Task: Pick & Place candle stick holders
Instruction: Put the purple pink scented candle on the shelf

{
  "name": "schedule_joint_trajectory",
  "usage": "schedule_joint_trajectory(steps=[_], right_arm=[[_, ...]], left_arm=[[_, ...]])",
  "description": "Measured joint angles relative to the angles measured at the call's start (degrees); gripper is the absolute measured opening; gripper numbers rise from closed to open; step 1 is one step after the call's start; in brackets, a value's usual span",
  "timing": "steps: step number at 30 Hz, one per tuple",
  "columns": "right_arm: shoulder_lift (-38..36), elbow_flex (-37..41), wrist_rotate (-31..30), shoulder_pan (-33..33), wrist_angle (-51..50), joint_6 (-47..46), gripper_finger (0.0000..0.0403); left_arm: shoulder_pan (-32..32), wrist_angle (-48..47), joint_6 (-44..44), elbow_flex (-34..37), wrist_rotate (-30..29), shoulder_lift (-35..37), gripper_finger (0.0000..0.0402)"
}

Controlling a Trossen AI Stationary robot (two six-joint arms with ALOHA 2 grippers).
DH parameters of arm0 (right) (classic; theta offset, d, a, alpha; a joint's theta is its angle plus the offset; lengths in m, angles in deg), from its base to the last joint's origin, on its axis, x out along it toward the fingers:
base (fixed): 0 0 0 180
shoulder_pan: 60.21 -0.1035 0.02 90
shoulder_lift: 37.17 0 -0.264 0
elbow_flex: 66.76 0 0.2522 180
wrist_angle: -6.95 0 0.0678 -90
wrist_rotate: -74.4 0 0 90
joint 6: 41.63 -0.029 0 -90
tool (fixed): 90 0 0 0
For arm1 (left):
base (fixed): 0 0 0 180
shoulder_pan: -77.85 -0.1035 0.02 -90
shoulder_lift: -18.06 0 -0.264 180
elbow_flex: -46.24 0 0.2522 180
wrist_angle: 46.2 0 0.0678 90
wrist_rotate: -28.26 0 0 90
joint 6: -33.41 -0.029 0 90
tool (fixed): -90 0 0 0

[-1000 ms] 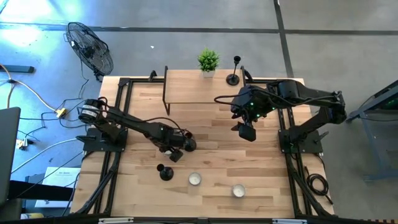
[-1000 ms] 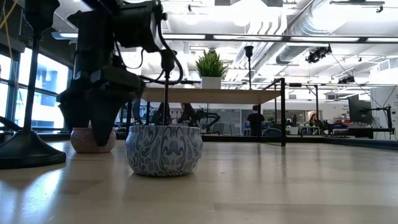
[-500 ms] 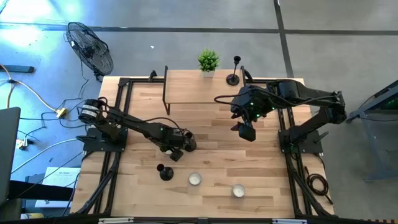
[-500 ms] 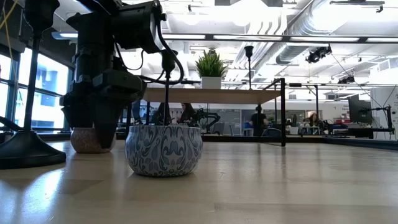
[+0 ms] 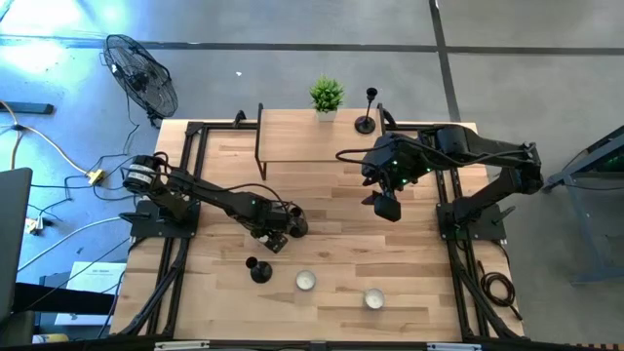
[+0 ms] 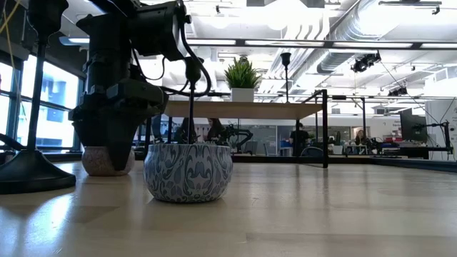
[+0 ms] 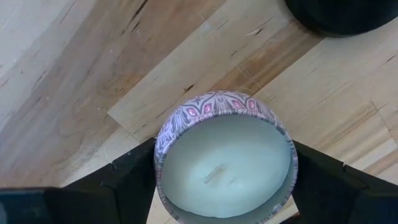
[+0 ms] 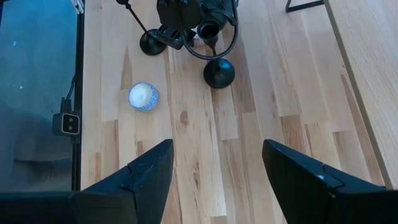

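Observation:
One black candlestick (image 5: 259,270) stands on its base at the near left, and its base looms in the low view (image 6: 28,178). A second (image 8: 219,73) stands beside my left arm, its stem (image 6: 191,107) behind the blue candle. A third (image 5: 366,121) stands on the far shelf. My left gripper (image 5: 276,241) points down, with its fingers closed on a pink-patterned tin candle (image 7: 224,163) on the table. A black candlestick base (image 7: 348,12) lies just beyond that candle. My right gripper (image 5: 386,207) hangs open and empty above the table's middle right. My left gripper comes from above, with one finger (image 7: 124,180) on each side of the candle tin's round wall (image 7: 163,143). Both fingers touch the tin. The tin stands on the table.
A blue-patterned candle (image 5: 305,281) and another white candle (image 5: 373,298) stand near the front edge. A wooden shelf (image 5: 292,136) on black legs stands at the far side, with a green potted plant (image 5: 327,96) on it. Black frame rails run along both table sides.
My left gripper has closed on the pink-patterned candle, which has stayed where it was.

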Motion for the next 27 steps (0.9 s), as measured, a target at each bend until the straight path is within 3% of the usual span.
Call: schedule_joint_trajectory(steps=[27], right_arm=[[0.00, -0.01, -0.01, 0.01, 0.00, -0.34, 0.0240]], left_arm=[[-0.04, -3.76, -1.09, -2.00, -0.30, -0.02, 0.0292]])
